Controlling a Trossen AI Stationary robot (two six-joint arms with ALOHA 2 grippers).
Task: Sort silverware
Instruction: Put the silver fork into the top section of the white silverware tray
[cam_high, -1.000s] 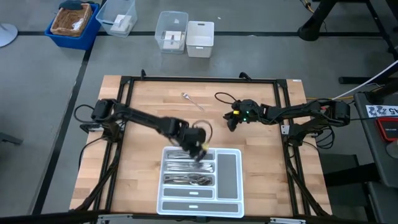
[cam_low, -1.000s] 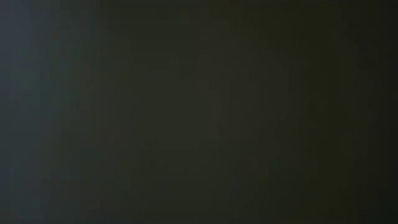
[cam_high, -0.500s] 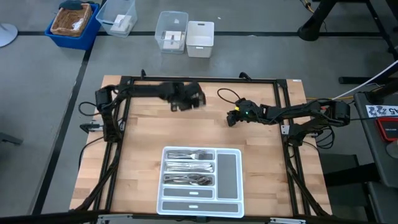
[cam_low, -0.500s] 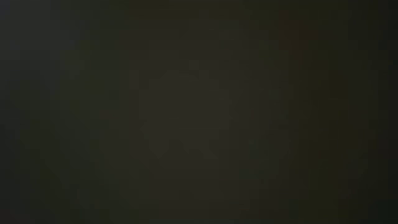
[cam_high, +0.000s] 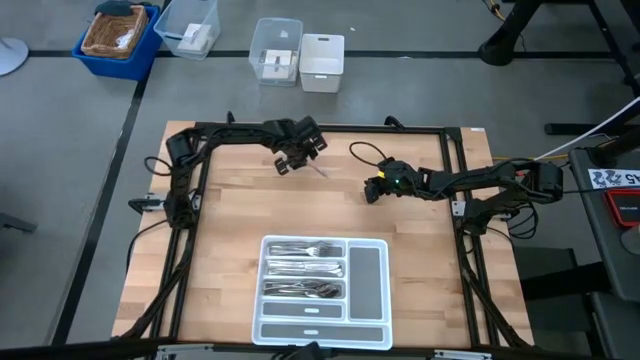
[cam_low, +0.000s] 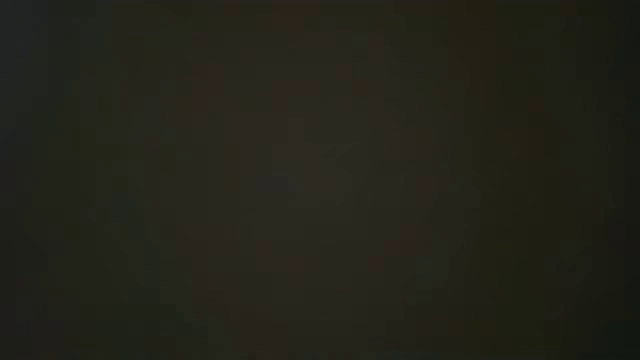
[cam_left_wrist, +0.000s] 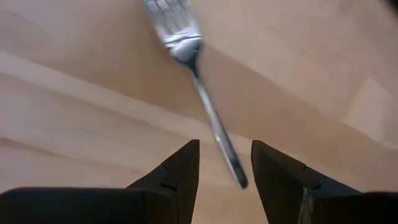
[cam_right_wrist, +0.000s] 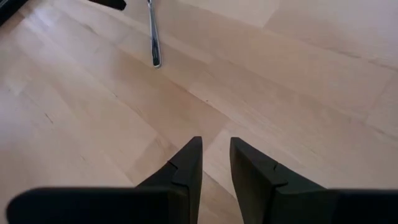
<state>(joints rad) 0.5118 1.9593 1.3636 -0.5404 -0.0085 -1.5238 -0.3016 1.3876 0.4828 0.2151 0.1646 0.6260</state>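
The low view is all dark, so nothing can be made out there. In the high view the left hand (cam_high: 292, 160) covers most of the fork (cam_left_wrist: 198, 87), and only the tip of its handle pokes out beside the hand. In the left wrist view the top of the fork's prongs is cut off by the picture's edge.

The fork lies flat on the wooden bench (cam_high: 230, 220), near the far edge and close to the black frame (cam_high: 330, 127) that runs around the bench. There is a lot of bare wood between the fork and the white tray (cam_high: 368, 275), which sits near the front edge. The tray holds more silverware (cam_high: 303, 270) in its slots.

The left hand is right over the fork's handle. Its two fingers (cam_left_wrist: 180, 180) are spread apart, one on each side of the handle end, and they do not squeeze it. The hand holds nothing.

The right hand (cam_high: 372, 190) waits over bare wood, to the right of the fork and well apart from it. Its fingers (cam_right_wrist: 186, 171) have a narrow gap and hold nothing
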